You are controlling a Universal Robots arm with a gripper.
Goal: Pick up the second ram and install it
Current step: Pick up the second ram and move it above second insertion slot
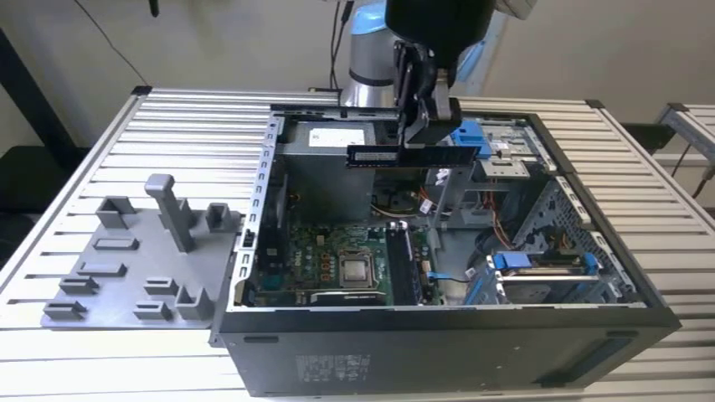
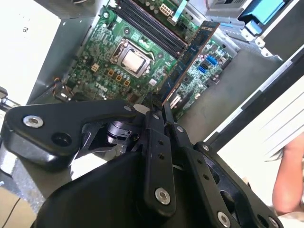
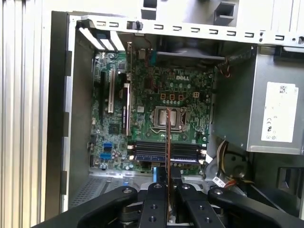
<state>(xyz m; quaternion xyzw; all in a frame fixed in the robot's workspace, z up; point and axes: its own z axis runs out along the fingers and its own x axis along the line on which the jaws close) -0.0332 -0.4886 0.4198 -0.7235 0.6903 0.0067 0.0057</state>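
The gripper [image 1: 428, 134] is closed on the second ram [image 1: 386, 156], which is pinched near its middle between the fingers. In the exterior view the stick is held level, long edge horizontal, in the air over the open computer case [image 1: 447, 352], with its length reaching out to both sides of the gripper. It touches nothing but the gripper.

In the second wrist view the gripper [image 2: 159, 108] is seen clamped near the middle of the second ram [image 2: 190, 52], and the board with its row of dark chips slants away over the motherboard [image 2: 90, 76]. In the first wrist view the second ram [image 3: 168, 137] is seen edge-on as a thin line rising from the gripper [image 3: 168, 183]. That line crosses the memory slots [image 3: 142, 151] and the processor socket [image 3: 175, 118].

The motherboard [image 1: 313, 251] lies flat on the floor of the case, well below the held stick. The memory slots [image 1: 404, 264] run just beside the processor socket [image 1: 357, 270]. A grey power supply [image 3: 270, 109] fills one corner of the case.

The case rests on a slatted metal surface [image 1: 146, 134]. A grey holder tray [image 1: 112, 285] lies on that surface, just beside the case at the exterior view's left. A person's arm [image 2: 289, 180] is caught at the edge of the second wrist view.
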